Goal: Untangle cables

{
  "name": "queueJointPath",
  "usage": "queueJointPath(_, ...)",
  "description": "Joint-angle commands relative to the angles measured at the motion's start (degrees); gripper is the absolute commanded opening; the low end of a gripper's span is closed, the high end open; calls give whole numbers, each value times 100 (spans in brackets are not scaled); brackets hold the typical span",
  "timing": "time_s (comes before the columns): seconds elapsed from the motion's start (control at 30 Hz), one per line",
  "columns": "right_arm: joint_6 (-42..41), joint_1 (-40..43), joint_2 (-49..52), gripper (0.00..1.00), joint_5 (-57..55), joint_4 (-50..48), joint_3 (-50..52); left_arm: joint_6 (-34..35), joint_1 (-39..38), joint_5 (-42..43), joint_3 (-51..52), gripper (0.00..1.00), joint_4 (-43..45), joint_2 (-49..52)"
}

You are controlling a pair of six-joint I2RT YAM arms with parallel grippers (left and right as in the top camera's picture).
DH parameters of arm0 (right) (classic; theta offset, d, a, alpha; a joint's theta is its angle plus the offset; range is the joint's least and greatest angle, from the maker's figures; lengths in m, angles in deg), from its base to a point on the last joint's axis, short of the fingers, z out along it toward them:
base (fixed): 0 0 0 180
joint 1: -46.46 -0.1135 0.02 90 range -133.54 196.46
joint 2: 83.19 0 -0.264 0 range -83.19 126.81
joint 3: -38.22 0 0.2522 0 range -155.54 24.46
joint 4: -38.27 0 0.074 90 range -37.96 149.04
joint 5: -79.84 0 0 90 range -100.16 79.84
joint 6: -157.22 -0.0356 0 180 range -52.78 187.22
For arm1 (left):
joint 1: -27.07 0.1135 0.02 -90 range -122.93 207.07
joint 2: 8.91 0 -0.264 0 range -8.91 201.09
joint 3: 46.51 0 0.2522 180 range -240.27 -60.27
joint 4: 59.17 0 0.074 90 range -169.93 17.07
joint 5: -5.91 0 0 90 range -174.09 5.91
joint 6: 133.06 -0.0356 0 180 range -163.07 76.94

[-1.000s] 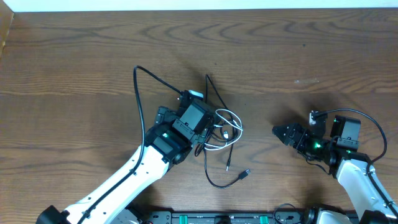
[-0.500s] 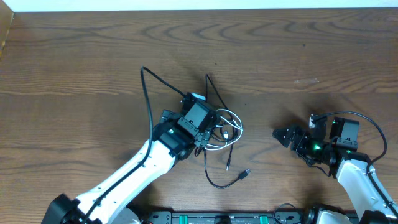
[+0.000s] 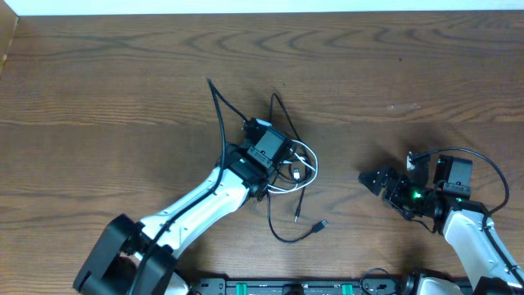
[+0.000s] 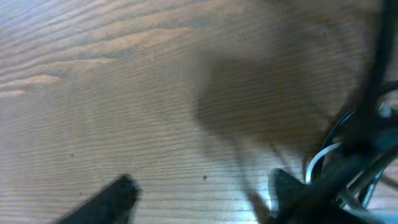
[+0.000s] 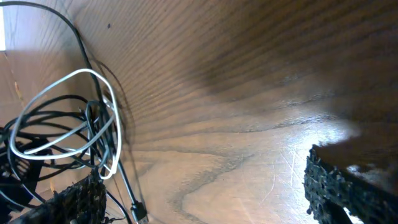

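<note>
The cables lie in one tangle [image 3: 296, 164] mid-table. White loops [image 3: 307, 157] are wound through black ones. A black loop peaks toward the far side [image 3: 274, 98], and a black tail ends in a plug [image 3: 322, 224] nearer the front. My left gripper [image 3: 277, 157] sits over the tangle's left edge. In the blurred left wrist view its gripper [image 4: 204, 183] has its fingers apart over bare wood, with the white and black strands [image 4: 318, 163] against the right finger. My right gripper [image 3: 372, 179] rests open to the right, apart from the tangle [image 5: 62, 124].
The left arm's own thick black cable [image 3: 214, 102] arcs up beside the tangle. The right arm's cable [image 3: 483, 164] loops by its wrist. Bare wooden table [image 3: 123, 74] surrounds the tangle. A pale strip [image 3: 262, 6] marks the table's far edge.
The left arm has swung right and farther onto the tangle, its own thick cable arc shifting right with it. The black tail with the plug has shifted slightly. The right arm stays put.
</note>
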Motion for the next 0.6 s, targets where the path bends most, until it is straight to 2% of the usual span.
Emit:
queueJointPath(0.0, 74, 24, 0, 99, -2, 11, -4, 411, 28, 219, 31, 10, 90, 229)
queueJointPath(0.17, 70, 24, 0, 99, 55, 4, -4, 437, 28, 365, -22, 8, 44, -76)
queueJointPath(0.3, -76, 24, 0, 99, 673, -37, -7, 446, 31, 909, -138, 8, 42, -874)
queueJointPath(0.43, -9, 22, 0, 99, 1943, -498, -7, 227, 31, 2083, -140, 8, 474, -1939)
queueJointPath(0.57, -50, 20, 0, 99, 3226, -1137, -7, 111, 28, 2592, -140, 8, 745, -2461)
